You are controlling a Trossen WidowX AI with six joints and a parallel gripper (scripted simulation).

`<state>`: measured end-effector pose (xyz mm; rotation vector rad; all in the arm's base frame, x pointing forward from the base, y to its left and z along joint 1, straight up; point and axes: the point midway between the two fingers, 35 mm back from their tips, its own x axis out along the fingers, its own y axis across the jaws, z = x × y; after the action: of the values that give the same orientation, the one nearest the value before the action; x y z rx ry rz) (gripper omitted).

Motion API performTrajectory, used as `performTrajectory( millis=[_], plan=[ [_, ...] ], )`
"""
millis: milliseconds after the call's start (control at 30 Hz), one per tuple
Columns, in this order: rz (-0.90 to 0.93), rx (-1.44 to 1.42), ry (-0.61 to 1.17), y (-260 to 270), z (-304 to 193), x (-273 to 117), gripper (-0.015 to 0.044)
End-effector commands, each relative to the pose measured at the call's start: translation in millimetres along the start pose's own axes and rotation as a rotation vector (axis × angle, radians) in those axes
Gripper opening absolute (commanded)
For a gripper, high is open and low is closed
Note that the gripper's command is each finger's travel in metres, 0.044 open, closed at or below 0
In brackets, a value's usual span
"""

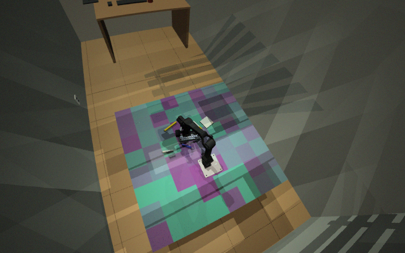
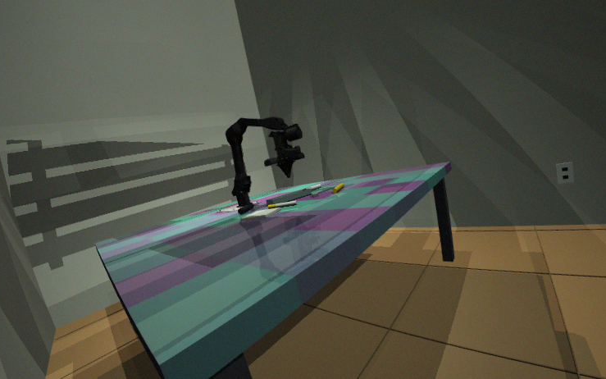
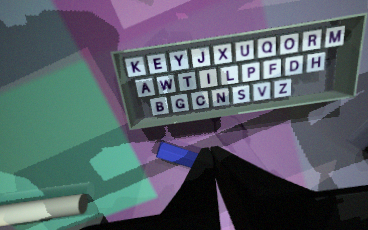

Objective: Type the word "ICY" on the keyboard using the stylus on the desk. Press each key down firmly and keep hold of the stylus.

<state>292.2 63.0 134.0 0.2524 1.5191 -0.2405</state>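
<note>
Gripper (image 1: pixel 184 131) (image 2: pixel 289 175) (image 3: pixel 210 154): fingers together, empty, raised above the desk (image 1: pixel 188 219) (image 2: pixel 201 301) (image 3: pixel 45 120). Blue pen (image 1: pixel 187 145) (image 3: pixel 176 154), presumably the stylus, lies beside the keyboard (image 1: pixel 189 137) (image 2: pixel 290 194) (image 3: pixel 228 75), inboard of all edges. Step judged: pickup pending. Required next: open, align, descend, grip; then I.

A plain room that resembles a small home office or study, with grey walls and a tan tiled floor. A wooden desk (image 1: pixel 141 10) holding a dark keyboard (image 1: pixel 131 2) stands at one end, and a wall outlet (image 1: pixel 76 99) (image 2: pixel 564 172) and a patchwork-coloured tabletop (image 1: pixel 194 213) (image 2: pixel 230 301) add to the furnished look.
</note>
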Motion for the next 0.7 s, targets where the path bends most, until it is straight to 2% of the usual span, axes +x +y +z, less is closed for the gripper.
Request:
performTrajectory(
  millis=[0,33,133,233,467,667],
  plan=[
    [0.0,0.0,0.0,0,0,0,0.0],
    [0.0,0.0,0.0,0,0,0,0.0],
    [-0.003,0.014,0.002,0,0,0,0.0079],
    [-0.044,0.217,0.032,1,-7,6,0.015],
    [-0.21,0.825,0.054,3,-26,19,0.015],
    [-0.369,1.331,-0.024,3,-41,28,0.015]
  ],
)
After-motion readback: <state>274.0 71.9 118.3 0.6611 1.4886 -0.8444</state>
